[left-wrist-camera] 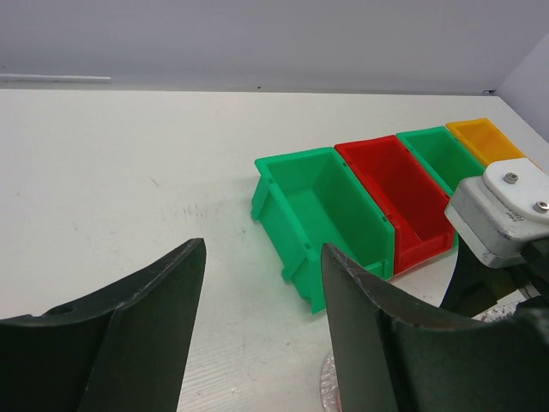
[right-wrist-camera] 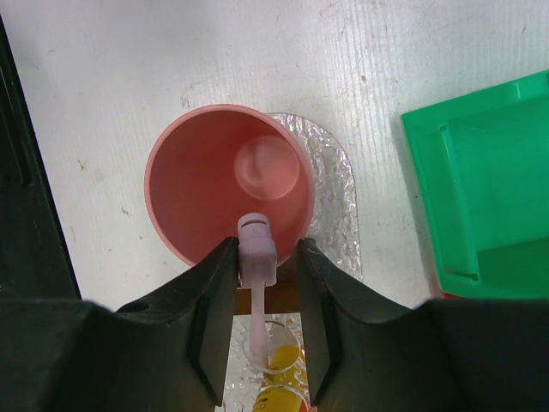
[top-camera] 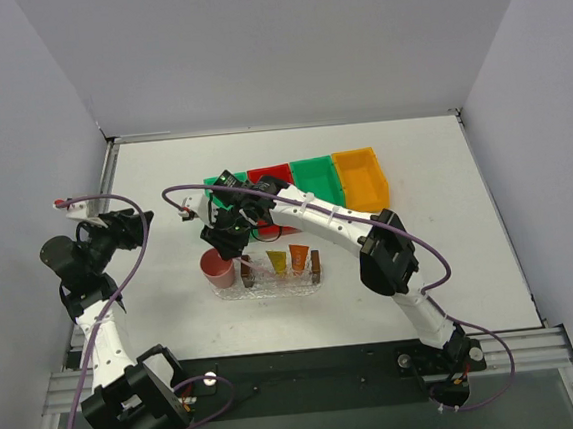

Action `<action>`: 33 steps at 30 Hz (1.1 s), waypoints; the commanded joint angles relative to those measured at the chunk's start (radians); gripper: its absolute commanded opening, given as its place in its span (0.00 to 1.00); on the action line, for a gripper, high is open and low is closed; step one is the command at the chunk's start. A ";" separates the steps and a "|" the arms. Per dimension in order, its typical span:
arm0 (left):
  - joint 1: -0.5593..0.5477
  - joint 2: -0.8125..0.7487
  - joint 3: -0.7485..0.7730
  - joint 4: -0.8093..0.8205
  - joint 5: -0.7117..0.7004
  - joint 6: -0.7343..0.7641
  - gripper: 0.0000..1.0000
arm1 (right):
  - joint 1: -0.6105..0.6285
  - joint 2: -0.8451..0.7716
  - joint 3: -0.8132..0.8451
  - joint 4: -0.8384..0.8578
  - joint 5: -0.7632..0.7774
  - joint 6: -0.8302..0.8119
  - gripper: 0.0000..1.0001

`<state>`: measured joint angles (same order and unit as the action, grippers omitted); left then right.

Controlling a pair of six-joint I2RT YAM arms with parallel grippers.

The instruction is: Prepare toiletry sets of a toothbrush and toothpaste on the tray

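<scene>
Right wrist view: the right gripper (right-wrist-camera: 267, 246) has its fingers drawn in narrowly on either side of the toothbrush (right-wrist-camera: 256, 257). One finger touches it, but whether they clamp it cannot be told. The toothbrush sits just beside the near rim of a pink cup (right-wrist-camera: 189, 172), its shaft running toward a yellow toothpaste tube (right-wrist-camera: 281, 360) in the tray (top-camera: 315, 262). An orange tube (top-camera: 299, 258) stands beside the yellow one. The left gripper (left-wrist-camera: 263, 249) hangs wide open and empty, well apart, facing a row of coloured bins (left-wrist-camera: 326, 206).
</scene>
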<state>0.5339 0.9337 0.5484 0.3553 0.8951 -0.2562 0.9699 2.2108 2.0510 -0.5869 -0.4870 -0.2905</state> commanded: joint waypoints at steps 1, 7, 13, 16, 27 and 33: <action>0.011 -0.006 0.007 0.043 0.018 -0.008 0.66 | 0.009 -0.057 0.043 -0.022 -0.013 -0.012 0.29; 0.011 -0.001 0.010 0.042 0.018 -0.006 0.66 | 0.013 -0.068 0.054 -0.030 -0.007 -0.016 0.29; 0.011 -0.001 0.007 0.043 0.019 -0.006 0.66 | 0.013 -0.076 0.057 -0.034 -0.001 -0.021 0.29; 0.011 -0.003 0.008 0.042 0.021 -0.005 0.66 | 0.013 -0.074 0.054 -0.034 -0.001 -0.021 0.28; 0.011 0.004 -0.001 0.045 0.021 0.000 0.66 | 0.013 -0.059 0.043 -0.036 0.005 -0.029 0.24; 0.011 0.004 -0.002 0.048 0.022 0.000 0.66 | 0.015 -0.059 0.046 -0.036 0.001 -0.029 0.24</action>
<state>0.5339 0.9360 0.5468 0.3557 0.8959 -0.2558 0.9768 2.2009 2.0697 -0.6037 -0.4797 -0.3088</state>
